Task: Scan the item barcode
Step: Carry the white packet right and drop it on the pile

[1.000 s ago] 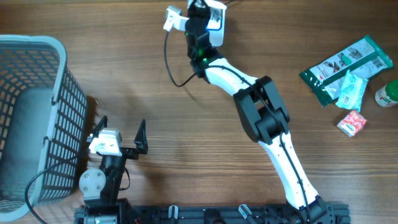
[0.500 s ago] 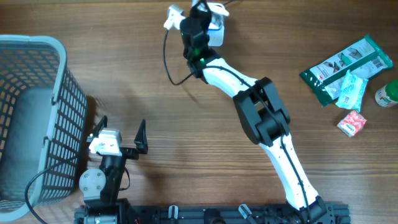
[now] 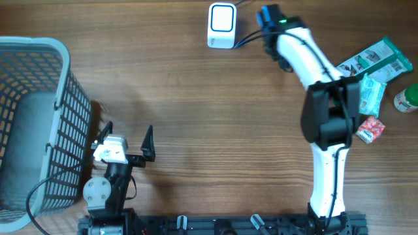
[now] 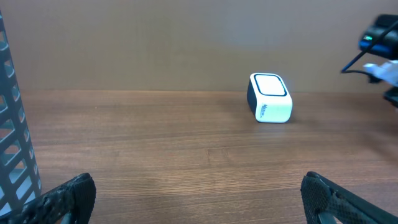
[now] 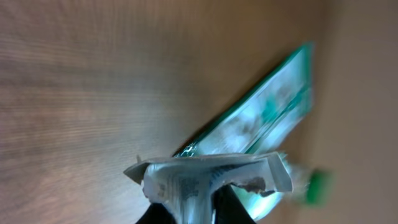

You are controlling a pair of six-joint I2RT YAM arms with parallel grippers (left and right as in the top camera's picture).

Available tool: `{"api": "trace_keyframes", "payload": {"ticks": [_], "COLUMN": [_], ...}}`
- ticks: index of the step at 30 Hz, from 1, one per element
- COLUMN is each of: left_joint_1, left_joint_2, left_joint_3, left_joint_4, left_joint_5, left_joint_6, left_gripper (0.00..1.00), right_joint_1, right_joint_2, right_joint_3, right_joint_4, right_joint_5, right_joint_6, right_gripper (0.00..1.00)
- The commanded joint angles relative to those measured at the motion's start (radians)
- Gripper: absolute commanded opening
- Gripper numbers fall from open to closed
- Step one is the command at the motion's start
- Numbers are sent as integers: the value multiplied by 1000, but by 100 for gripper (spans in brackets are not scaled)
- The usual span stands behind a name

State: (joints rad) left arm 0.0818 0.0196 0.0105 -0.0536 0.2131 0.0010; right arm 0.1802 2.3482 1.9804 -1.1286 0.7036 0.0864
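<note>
**Right gripper** (image 5: 196,208): its dark fingers (image 5: 160,214) are pinching closed on a small white crinkled plastic packet with fine print (image 5: 211,176). In the right wrist view the packet is spreading out flat above the fingertips and is being held clear of the table. That view is blurring, so whether a barcode is showing cannot be told. From overhead, the right arm is reaching to the far edge of the brown wooden table (image 3: 196,85). Its gripper is sitting near the right side of the white box-shaped barcode scanner with a blue-rimmed window (image 3: 222,25), apart from it. The packet cannot be made out overhead.

**Left gripper** (image 3: 127,136): its jaws are standing wide apart and holding nothing. It is sitting at the near side of the table, just beside the grey plastic lattice basket (image 3: 39,98).

**Other items:** these are lying together at the right side of the table.
- A long green-and-white printed pouch (image 3: 364,64) is lying slantwise.
- A pale teal sachet (image 3: 369,94) is overlapping its lower edge.
- A small red-and-white wrapper (image 3: 369,129) is lying just below that.
- A green-capped jar (image 3: 408,98) is sitting at the frame's edge.
</note>
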Motion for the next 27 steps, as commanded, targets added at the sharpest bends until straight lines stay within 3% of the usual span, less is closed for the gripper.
{"api": "trace_keyframes", "payload": {"ticks": [1, 3, 5, 6, 9, 13, 21, 27], "left_joint_1": [8, 8, 8, 8, 8, 8, 8, 8], "left_joint_2": [-6, -6, -6, -6, -6, -6, -6, -6], "left_joint_3": [-5, -5, -5, -5, -5, -5, -5, -5], "left_joint_4": [-3, -3, -3, -3, -3, -3, -3, -3], "left_joint_5": [-2, -2, -2, -2, -2, -2, -2, -2], "left_joint_6": [-10, -10, -10, -10, -10, -10, -10, -10], "left_gripper": [100, 100, 100, 100, 100, 100, 100, 100], "right_joint_1": [-111, -186, -245, -291, -367, -391, -363, -363], "right_joint_2": [0, 0, 0, -3, -32, -202, -848, -1251], "right_joint_3": [7, 7, 8, 8, 8, 9, 9, 9], "right_joint_4": [-71, -122, -138, -134, -142, -157, -219, -246], "right_joint_5": [-270, -267, -277, -333, -377, -527, -840, -839], "right_joint_6": [179, 172, 156, 148, 145, 96, 48, 47], "right_gripper": [22, 74, 87, 99, 100, 100, 100, 100]}}
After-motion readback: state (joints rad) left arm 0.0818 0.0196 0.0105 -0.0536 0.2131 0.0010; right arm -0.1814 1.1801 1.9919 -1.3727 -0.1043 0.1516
